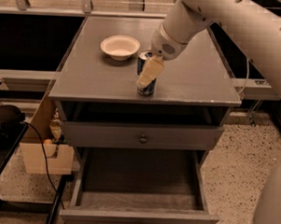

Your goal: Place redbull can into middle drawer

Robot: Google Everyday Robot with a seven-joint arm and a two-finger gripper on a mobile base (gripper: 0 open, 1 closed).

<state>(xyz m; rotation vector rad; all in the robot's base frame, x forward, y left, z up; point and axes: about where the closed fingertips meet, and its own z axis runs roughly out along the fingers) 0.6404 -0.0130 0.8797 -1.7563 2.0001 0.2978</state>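
Observation:
The redbull can point(146, 90) stands upright on the grey cabinet top point(95, 79), near its front edge, to the right of the cream bowl. My gripper point(147, 77) comes down from the upper right and sits right at the can, covering most of its front. Only the can's silver top and blue base show. The middle drawer point(140, 179) is pulled out wide open at the bottom of the cabinet, directly below the can, and nothing lies in it.
A cream bowl point(119, 46) sits on the cabinet top behind and left of the can. A shut drawer front with a round knob point(143, 138) lies between the top and the open drawer. A wooden box point(43, 149) and cables stand at the left.

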